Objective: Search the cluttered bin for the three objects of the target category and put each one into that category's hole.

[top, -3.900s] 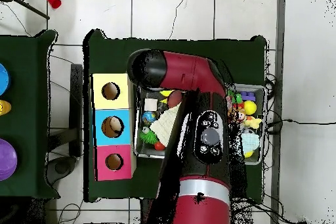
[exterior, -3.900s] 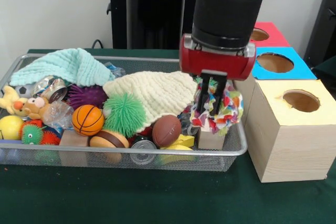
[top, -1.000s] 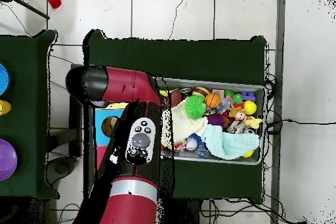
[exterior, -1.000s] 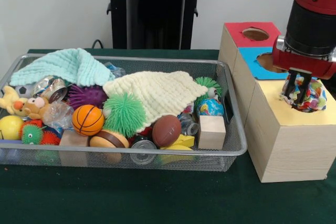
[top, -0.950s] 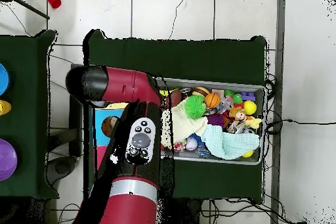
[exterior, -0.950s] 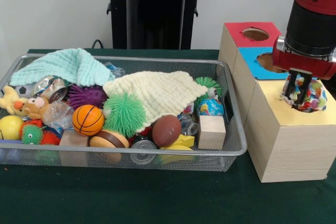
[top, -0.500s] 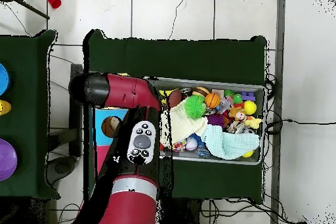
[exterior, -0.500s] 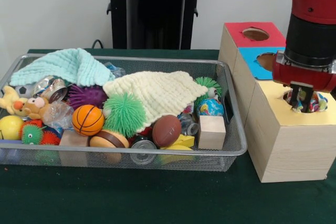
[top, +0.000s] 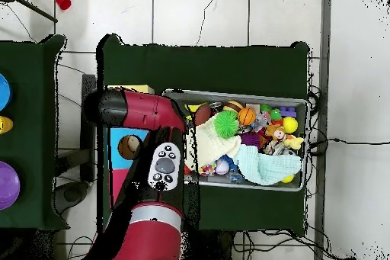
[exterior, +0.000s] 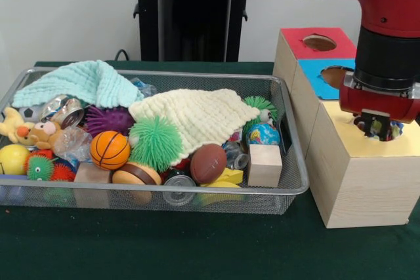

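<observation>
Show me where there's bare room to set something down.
The green cloth in front of the bin is bare, and so is the yellow box top on the near side of its hole. The bin is packed edge to edge. The pincer is down in the hole.

one wire basket [exterior: 296, 185], three wooden boxes [exterior: 357, 181], two knitted cloths [exterior: 197, 116], two wood blocks [exterior: 264, 164]

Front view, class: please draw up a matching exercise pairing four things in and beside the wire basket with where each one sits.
Things:
1. orange basketball toy
2. pale wooden cube
3. cream knitted cloth
4. robot gripper

Places:
a. basket's right front
b. over the yellow-surround hole
c. draped across the basket's middle
d. basket's left front

Pairs: 1-d, 2-a, 3-c, 4-b
</observation>
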